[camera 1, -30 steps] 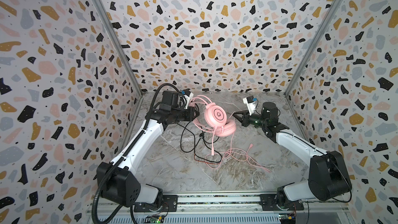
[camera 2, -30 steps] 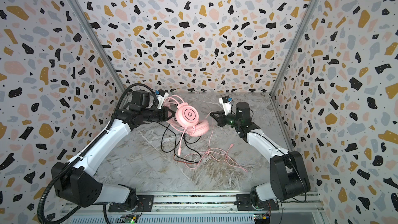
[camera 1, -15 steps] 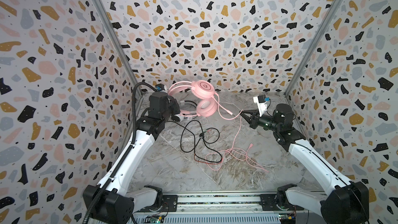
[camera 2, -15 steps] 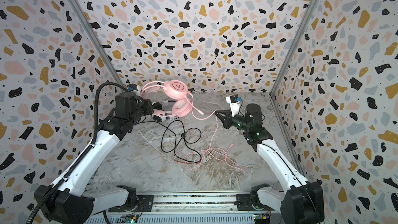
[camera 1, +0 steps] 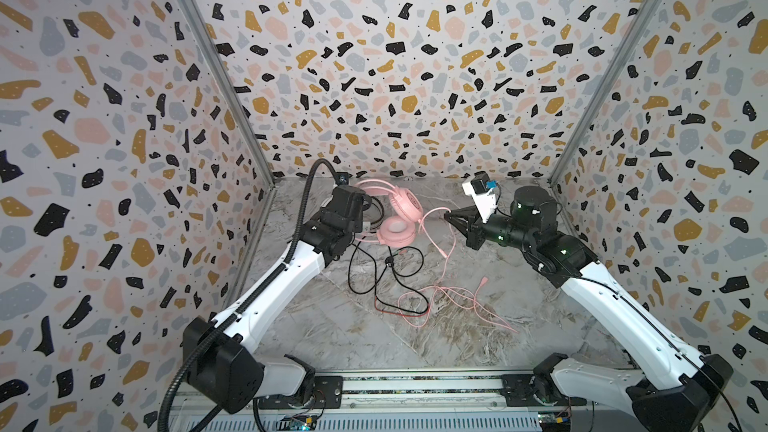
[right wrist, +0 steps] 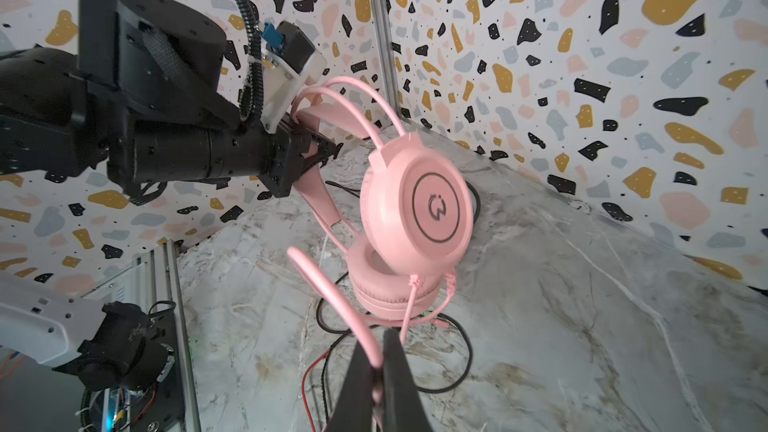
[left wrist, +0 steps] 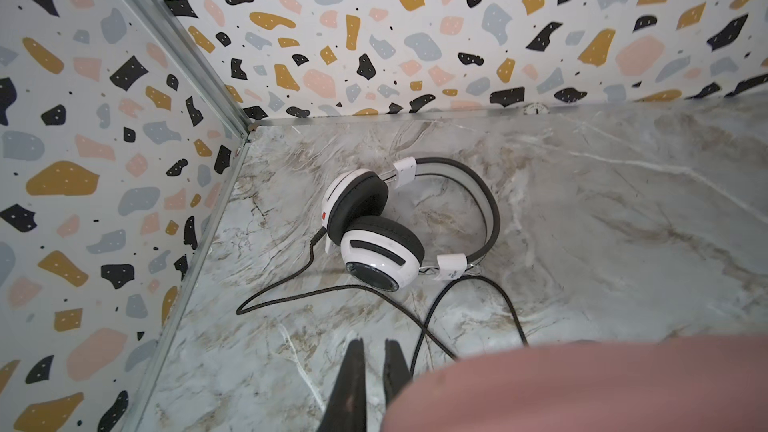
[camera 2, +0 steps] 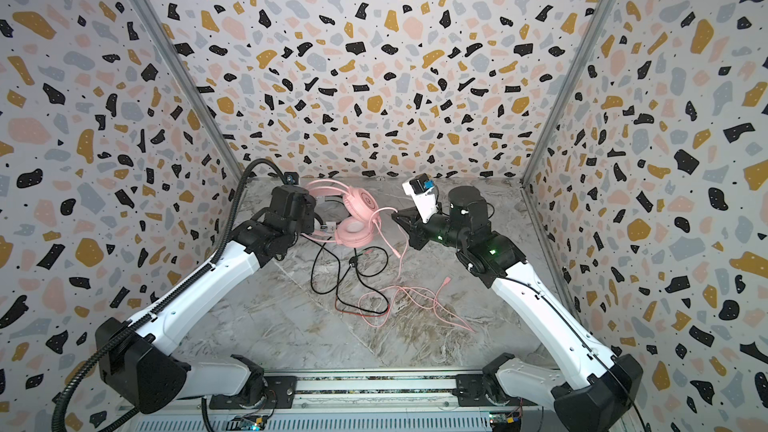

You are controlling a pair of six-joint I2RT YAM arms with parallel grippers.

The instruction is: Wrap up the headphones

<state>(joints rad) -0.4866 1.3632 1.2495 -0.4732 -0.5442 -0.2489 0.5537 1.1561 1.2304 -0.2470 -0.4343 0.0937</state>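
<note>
So the left gripper [right wrist: 328,149] is clamping tight on the flat strap band of the all-pink plastic over-ear headset [right wrist: 415,209]. It's hanging from that grip over the back middle of the grey marble-look tabletop [camera 1: 316,326], with one cup dangling below the other. Honestly can't tell if the lower cup is touching the surface or not.

The right gripper [right wrist: 376,351] is pinching the thin pink cable [right wrist: 408,305] just beside the cups, with its jaws pressed together around it. The rest of that cable is lying in loose loops toward the front.

The white over-ear headset with black pads [left wrist: 374,234] is lying on its side in the back left corner. Its black cord [camera 1: 388,260] is snaking across the table below the pink one.
</note>
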